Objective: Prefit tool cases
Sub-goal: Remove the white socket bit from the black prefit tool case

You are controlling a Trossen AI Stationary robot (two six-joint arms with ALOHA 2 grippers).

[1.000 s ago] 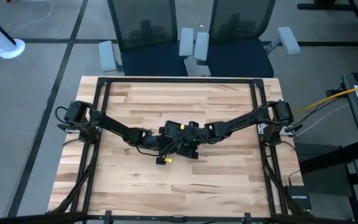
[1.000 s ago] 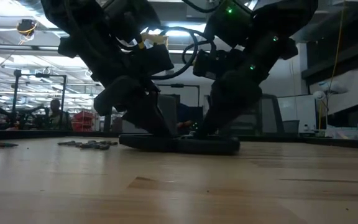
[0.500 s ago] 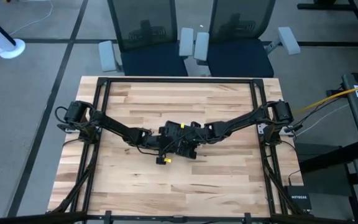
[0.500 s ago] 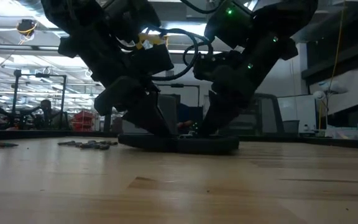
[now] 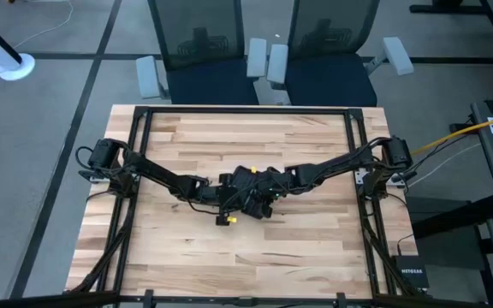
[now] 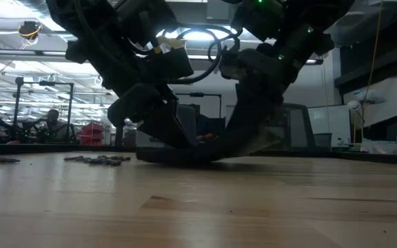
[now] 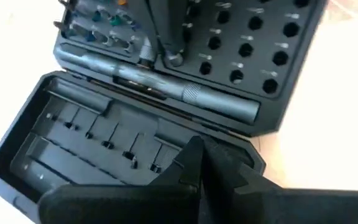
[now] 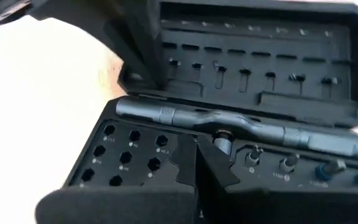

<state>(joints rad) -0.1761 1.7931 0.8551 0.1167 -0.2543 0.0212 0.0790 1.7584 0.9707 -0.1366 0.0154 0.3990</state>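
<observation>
The black tool case (image 5: 251,204) lies open at the middle of the table, both arms meeting over it. One half (image 7: 98,137) has rows of clips. The other half (image 8: 129,155) has a grid of hex holes, with a metal driver handle (image 8: 241,127) along the hinge. My left gripper (image 7: 196,152) is shut inside the clip half, near the hinge. My right gripper (image 8: 197,146) is shut over the hole half. In the low view the hole half's outer end (image 6: 257,143) is tipped up off the wood. My left gripper has its shut fingertips (image 7: 191,155) inside the clip half near the hinge, slanting down from the table's left side. That half lies flat on the table. My right gripper is shut on the hole half near the hinge, slanting down from the table's right; its own fingers hide what they pinch. That half is tilted up at its outer end, with the hinge side low.
Several tiny loose bits (image 6: 98,160) lie on the wood left of the case in the low view. A small yellow and black part of my left gripper shows just near of the case. A NETGEAR box (image 5: 411,274) lies off the table's near right corner.
My right gripper has risen a little and rolled about its own axis. The case's hole half has tipped up at its outer end with it, while the clip half has stayed flat under my still left gripper.
</observation>
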